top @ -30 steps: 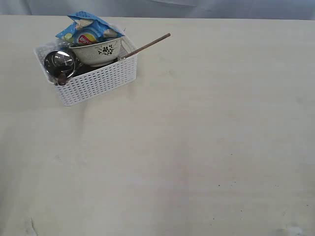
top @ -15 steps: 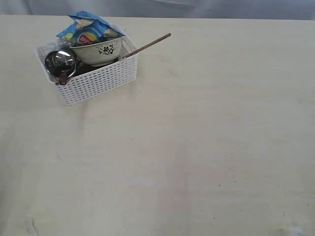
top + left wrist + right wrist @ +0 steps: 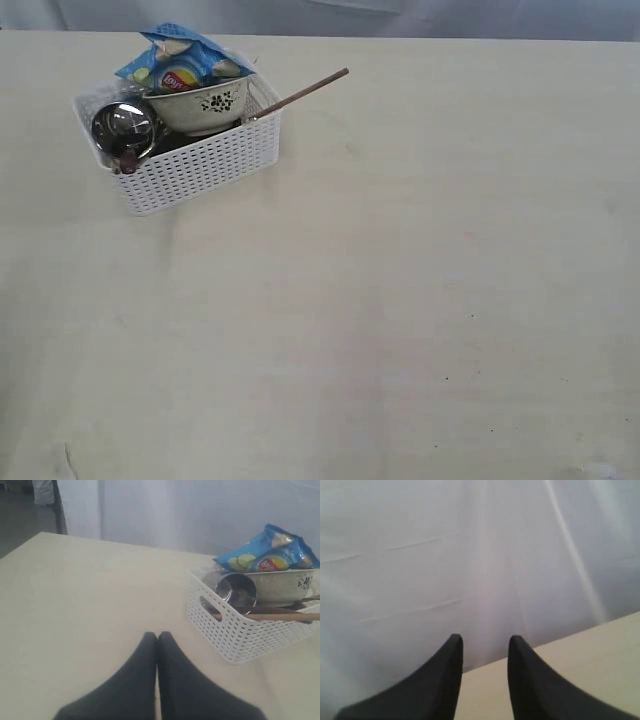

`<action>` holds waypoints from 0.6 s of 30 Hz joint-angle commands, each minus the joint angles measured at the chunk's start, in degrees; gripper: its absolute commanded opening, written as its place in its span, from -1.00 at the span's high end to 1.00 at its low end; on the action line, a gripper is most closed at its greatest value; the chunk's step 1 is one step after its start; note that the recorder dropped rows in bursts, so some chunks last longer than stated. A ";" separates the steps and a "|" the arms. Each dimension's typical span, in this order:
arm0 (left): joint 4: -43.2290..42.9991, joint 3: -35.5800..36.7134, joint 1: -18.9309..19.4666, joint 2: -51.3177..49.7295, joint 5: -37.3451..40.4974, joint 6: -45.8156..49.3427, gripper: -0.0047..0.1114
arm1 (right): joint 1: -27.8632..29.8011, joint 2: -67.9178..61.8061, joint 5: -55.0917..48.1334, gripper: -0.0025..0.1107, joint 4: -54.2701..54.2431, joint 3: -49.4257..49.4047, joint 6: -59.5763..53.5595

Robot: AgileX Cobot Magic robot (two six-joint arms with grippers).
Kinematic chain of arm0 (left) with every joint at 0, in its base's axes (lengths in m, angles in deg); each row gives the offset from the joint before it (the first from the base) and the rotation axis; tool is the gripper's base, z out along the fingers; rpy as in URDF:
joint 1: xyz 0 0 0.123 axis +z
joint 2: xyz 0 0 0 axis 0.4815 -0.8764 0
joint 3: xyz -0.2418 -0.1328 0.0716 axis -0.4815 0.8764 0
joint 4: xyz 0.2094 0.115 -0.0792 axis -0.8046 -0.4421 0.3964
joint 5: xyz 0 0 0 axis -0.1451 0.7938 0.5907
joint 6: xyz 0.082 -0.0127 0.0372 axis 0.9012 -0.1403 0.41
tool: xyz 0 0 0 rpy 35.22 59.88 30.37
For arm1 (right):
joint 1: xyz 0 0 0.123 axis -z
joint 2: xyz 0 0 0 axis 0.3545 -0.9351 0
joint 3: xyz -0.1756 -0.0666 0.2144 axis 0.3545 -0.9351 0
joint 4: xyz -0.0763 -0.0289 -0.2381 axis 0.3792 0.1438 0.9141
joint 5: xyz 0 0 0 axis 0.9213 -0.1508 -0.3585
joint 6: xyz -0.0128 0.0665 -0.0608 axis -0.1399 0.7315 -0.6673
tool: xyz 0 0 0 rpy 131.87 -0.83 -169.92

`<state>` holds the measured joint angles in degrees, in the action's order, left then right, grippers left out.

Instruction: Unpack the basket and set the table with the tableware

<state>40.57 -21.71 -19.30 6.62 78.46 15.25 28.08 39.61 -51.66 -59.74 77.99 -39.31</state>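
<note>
Basket of white perforated plastic [image 3: 200,170], rectangular with lattice walls and cut-out handles, stood in the upper left of the exterior view on the wide pale cream table [image 3: 420,300]. It was full. A cream bowl with a dark floral print [image 3: 200,105] sat tilted in the middle of the basket. A shiny steel cup [image 3: 122,128] lay on its side at the basket's left end, its open mouth facing the camera. A blue chip bag [image 3: 180,58] rose above the bowl at the back. Brown wooden chopsticks [image 3: 305,90] leaned out over the basket's right corner, their tips pointing towards the upper right of the frame. A small dark reddish piece showed just below the cup, too small to tell what it was.

In the left wrist view the left gripper [image 3: 157,636] had its two dark fingers pressed flat together with nothing between them. It hung over bare tabletop, apart from the basket, facing the handle end where the cup lay.

In the right wrist view the right gripper [image 3: 485,642] held its fingers partly apart with a clear gap and gripped nothing. It faced a white draped curtain [image 3: 470,555], with only a strip of the table's edge beneath it.
</note>
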 commanded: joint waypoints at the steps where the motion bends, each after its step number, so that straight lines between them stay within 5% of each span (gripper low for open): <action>1: -0.07 0.13 -0.16 0.14 -0.20 0.14 0.92 | -2.62 -0.07 -1.94 0.42 0.20 -0.07 0.30; 4: -0.07 0.13 -0.16 0.14 -0.20 0.14 0.92 | -4.35 -0.07 -0.67 0.26 0.20 -0.07 0.30; 9: -0.07 0.13 -0.16 0.14 -0.20 0.14 0.92 | -8.13 -0.07 2.71 -0.33 0.35 -0.07 0.30; 13: -0.07 0.13 -0.16 0.14 -0.20 0.14 0.92 | -10.31 -0.07 11.34 -0.36 0.12 -0.07 3.94; 18: -0.07 0.13 -0.16 0.14 -0.20 0.14 0.92 | -11.45 -6.65 12.27 -0.15 0.12 3.58 9.61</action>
<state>40.57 -21.71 -19.30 6.62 78.46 15.25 17.05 36.76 -40.77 -59.74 78.91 -31.29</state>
